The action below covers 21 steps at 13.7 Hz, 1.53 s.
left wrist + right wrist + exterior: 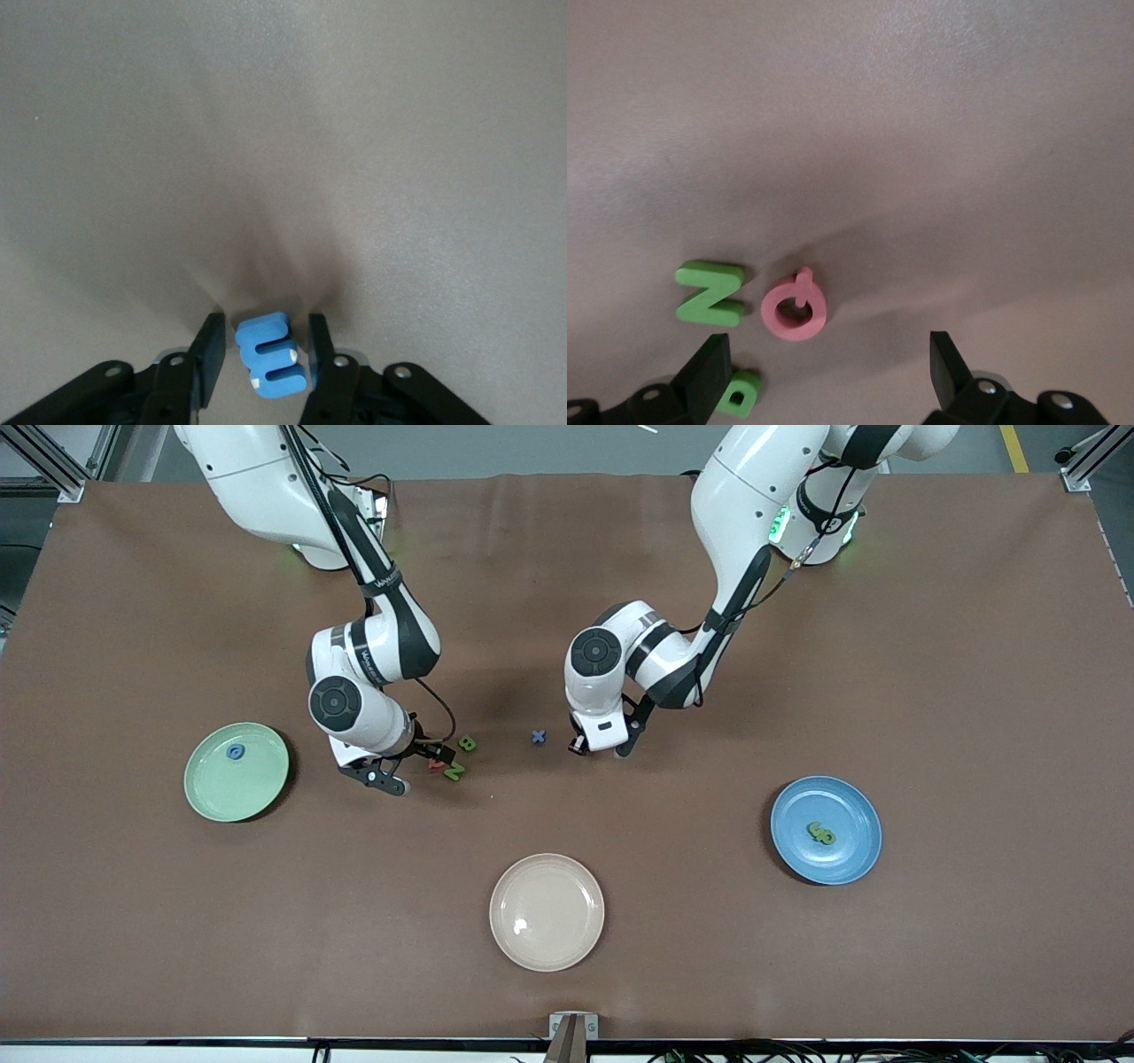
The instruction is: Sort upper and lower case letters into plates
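On the tabletop [133, 921], starting at the right arm's end, the mint plate [205, 797] carries one blue letter [236, 752]. Just beside it the right pincer [390, 766] hangs low with its jaws wide, holding nothing. Below it lie the red Q [794, 305], the green N [709, 291] and the green B [739, 392], all crowded together — a closing finger could catch the N or the B and drag it along, or nudge the Q out of reach.

Nearer the front camera, midway, the cream plate [547, 911] sits bare and belongs to neither group. The blue x [538, 737] lies alone just beside the left pincer [264, 354], whose jaws stand narrow on either side of the blue m [270, 356]. The m sits askew — a grip on its corners may twist it free in the lift.

Toward the left arm's end, the blue plate [855, 864] holds green letters [821, 833], well apart from the m.
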Tool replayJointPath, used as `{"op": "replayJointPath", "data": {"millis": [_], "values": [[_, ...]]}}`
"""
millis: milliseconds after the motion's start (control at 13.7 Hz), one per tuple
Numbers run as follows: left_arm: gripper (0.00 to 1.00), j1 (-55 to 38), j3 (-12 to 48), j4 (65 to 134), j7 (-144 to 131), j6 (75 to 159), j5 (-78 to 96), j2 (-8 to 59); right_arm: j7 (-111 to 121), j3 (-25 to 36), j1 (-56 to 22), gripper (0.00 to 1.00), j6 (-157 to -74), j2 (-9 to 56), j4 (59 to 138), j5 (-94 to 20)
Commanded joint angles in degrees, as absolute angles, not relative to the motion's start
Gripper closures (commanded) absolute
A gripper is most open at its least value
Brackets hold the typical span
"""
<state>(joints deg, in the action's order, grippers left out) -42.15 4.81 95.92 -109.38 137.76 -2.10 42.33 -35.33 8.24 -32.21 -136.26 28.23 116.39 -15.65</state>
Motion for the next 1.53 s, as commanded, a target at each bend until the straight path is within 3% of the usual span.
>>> {"op": "replayJointPath", "data": {"millis": [0,73,146,583,874,1166,1311,1457], "values": [[0.83,-42.6,4.4,95.3,-109.1,137.9,-2.8,42.4,-35.4,8.9,-33.2,0.01,-137.3,29.9,115.9,-16.2],[0.96,-42.0,4.2,94.3,-109.2,137.2,-3.0,41.8,-35.3,9.0,-33.5,0.01,-137.5,30.1,115.8,-16.1],[1.0,-41.6,3.8,93.5,-108.6,136.3,-3.0,41.2,-35.3,8.9,-33.6,0.01,-137.9,30.5,115.8,-16.1],[1.0,-27.5,2.8,93.3,-83.4,126.1,-3.0,31.4,-35.2,8.9,-33.7,0.03,-138.3,31.2,115.8,-16.1],[0.99,-17.0,2.8,93.7,-66.3,124.3,-3.0,31.5,-35.2,9.0,-33.7,0.15,-139.1,31.7,115.8,-16.0],[0.93,-8.9,2.4,94.0,-55.2,124.3,-3.5,34.8,-35.0,9.0,-33.7,0.36,-139.1,31.7,115.8,-16.0],[0.7,-6.0,2.5,93.5,-53.1,124.9,-8.8,36.6,-34.8,9.0,-33.7,0.46,-139.6,31.8,115.8,-16.0],[0.11,-5.7,2.7,93.3,-54.1,125.9,-10.3,37.2,-34.8,9.0,-33.7,0.53,-139.7,32.0,115.8,-16.0]]}}
